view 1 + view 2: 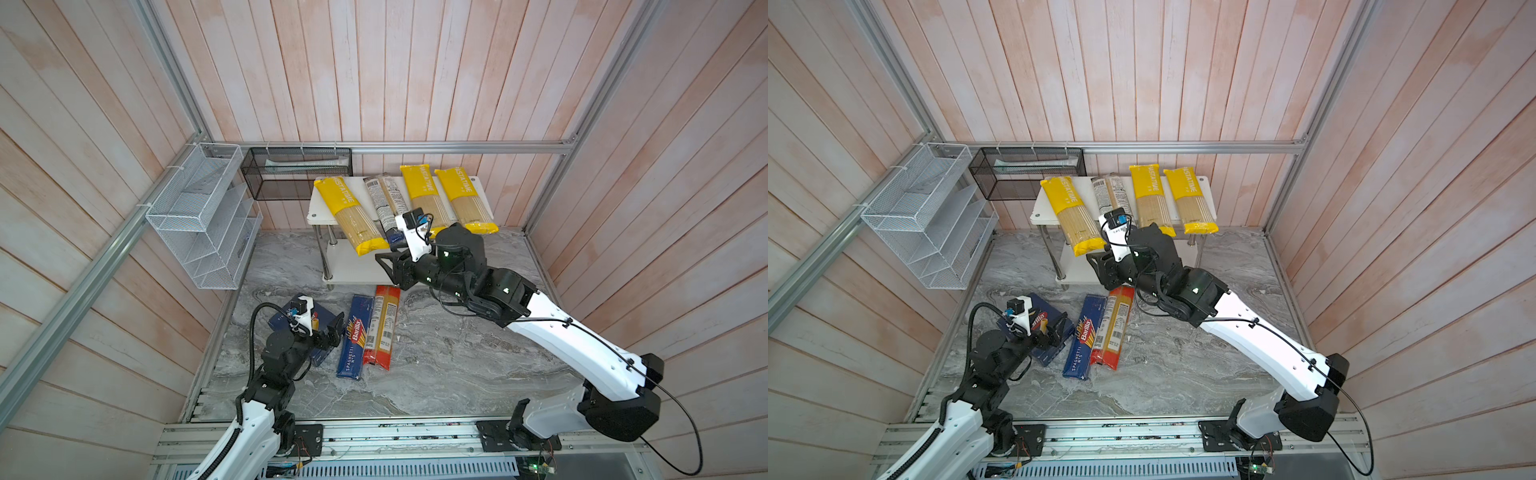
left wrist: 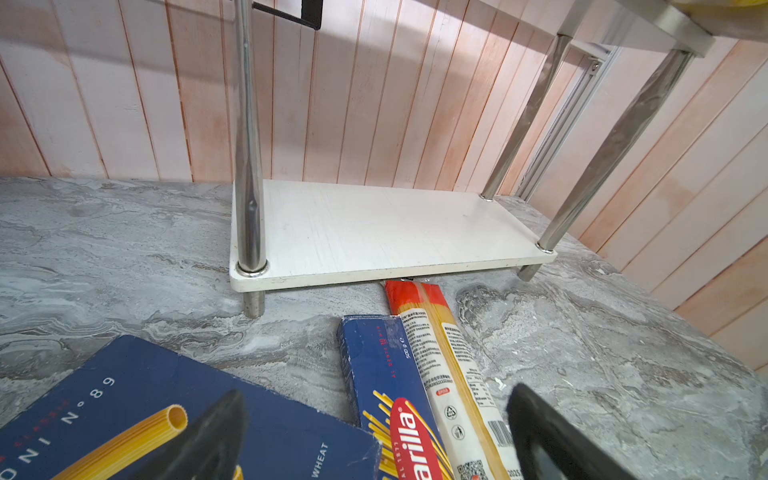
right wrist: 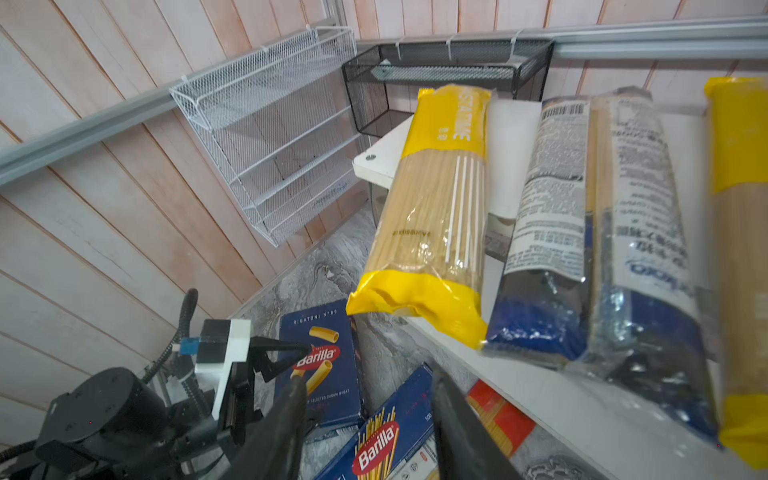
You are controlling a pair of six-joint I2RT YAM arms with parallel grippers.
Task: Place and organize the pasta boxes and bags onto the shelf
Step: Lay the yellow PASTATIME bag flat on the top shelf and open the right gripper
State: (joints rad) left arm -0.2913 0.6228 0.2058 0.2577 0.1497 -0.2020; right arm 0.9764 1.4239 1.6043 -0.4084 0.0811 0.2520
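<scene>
Fingers [image 3: 282, 432] of the right gripper [image 3: 368, 378] stand partly apart with nothing between them; in both top views this gripper hangs in front of the shelf [image 1: 322, 208], just below the overhanging near end of the leftmost yellow bag [image 1: 349, 216]; the left gripper [image 2: 378, 392] sits low over the marble table [image 1: 436, 365], its own fingers [image 2: 208, 440] spread wide and empty, one above the rigatoni box [image 2: 137, 386], the other near the red-ended bag [image 2: 440, 357]; on the shelf's top board lie three yellow bags [image 1: 424, 195] and two clear bags [image 3: 544, 208] with navy ends, the clear pair side by side between the leftmost yellow one and the other two; all five overhang the front edge; on the table before the shelf the spaghetti box [image 1: 353, 340] and the red-ended bag lie lengthwise, touching along their sides, the bag's far end at the lower board's front edge; the rigatoni box lies flat just left of them, under the left gripper.
</scene>
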